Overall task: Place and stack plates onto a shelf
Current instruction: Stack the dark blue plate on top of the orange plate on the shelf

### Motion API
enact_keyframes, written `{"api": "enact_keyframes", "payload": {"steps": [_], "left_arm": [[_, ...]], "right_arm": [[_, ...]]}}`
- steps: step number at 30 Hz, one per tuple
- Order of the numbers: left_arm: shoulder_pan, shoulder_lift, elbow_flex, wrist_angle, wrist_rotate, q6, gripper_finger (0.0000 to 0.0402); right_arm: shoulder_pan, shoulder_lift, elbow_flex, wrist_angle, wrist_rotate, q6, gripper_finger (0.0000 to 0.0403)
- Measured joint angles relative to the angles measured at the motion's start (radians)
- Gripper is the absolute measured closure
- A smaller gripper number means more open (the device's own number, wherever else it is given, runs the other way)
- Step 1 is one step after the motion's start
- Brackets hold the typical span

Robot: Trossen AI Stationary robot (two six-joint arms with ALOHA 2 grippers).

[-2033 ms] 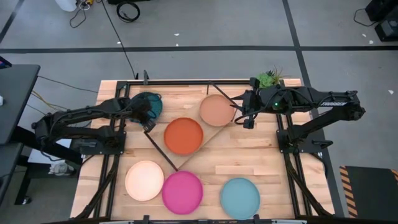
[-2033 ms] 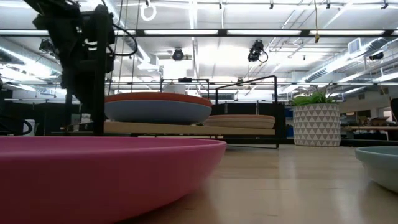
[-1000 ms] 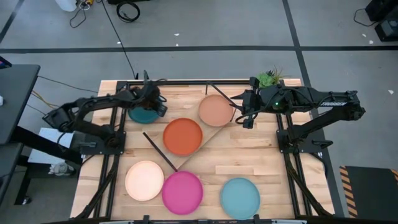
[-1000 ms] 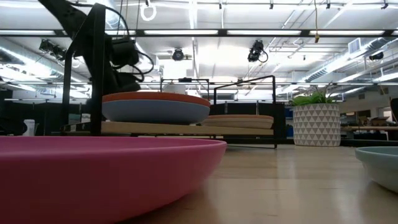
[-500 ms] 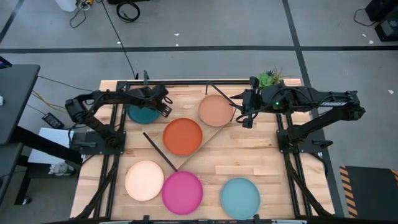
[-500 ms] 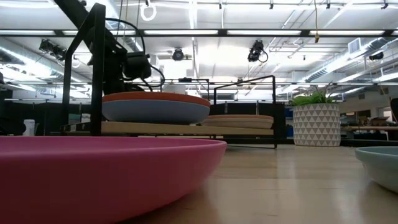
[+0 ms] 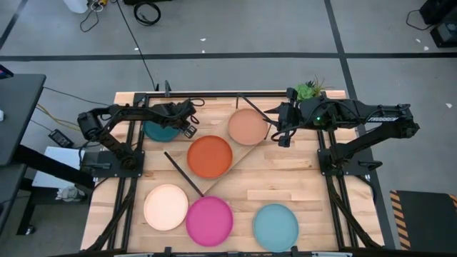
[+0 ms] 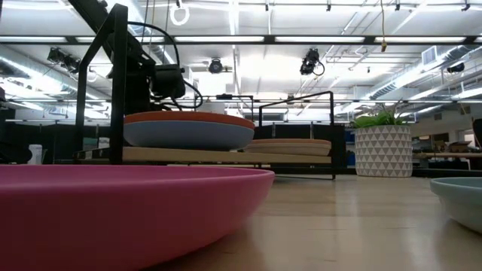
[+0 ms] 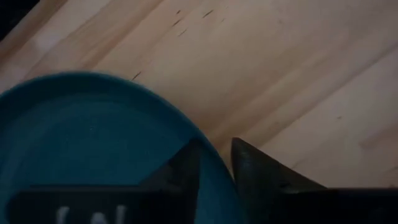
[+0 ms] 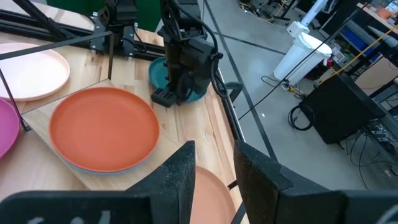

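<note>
**Left gripper astride teal plate rim at table's far left; right gripper above tan plate rim**

Left gripper: fingers narrowly parted, straddling the rim of the round dark teal plate. Plate edge sits in the slot, but the fingers have not closed on it yet. That plate lies near the far left of the light wooden tabletop, just beside the shelf, not on it.

Right gripper: high above the right edge of the round tan-brown plate, fingers a small gap apart with nothing between them. Holds nothing.

Shelf, a light wooden board with thin black metal frame ends, runs diagonally across mid-table. On it:
- round orange plate, stacked on a blue plate; blue shows only in the low and right wrist views
- tan-brown plate at the far end, possibly atop another; cannot tell

Loose on the near side of the table, well apart from the shelf:
- round cream plate
- round magenta plate, touching or just beside the cream one
- round light blue plate

Obstructions:
- black frame end sits between the orange plate and the cream/magenta pair
- small potted plant, green in a white patterned pot, at the far right corner just behind the right arm
</note>
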Motion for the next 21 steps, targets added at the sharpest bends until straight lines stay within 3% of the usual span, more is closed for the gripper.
{"api": "enact_keyframes", "payload": {"steps": [6,15,21], "left_arm": [[0.000,-0.001,0.000,0.004,0.016,0.004,0.0385],[0.000,-0.017,0.002,-0.021,0.111,-0.010,0.0386],[-0.025,-0.097,0.027,-0.106,0.148,-0.002,0.0389]], "right_arm": [[0.000,0.000,0.000,-0.010,0.000,0.000,0.0286],[0.000,0.000,0.000,-0.019,0.000,0.000,0.0286],[0.000,0.000,0.000,-0.023,0.000,0.000,0.0286]]}}
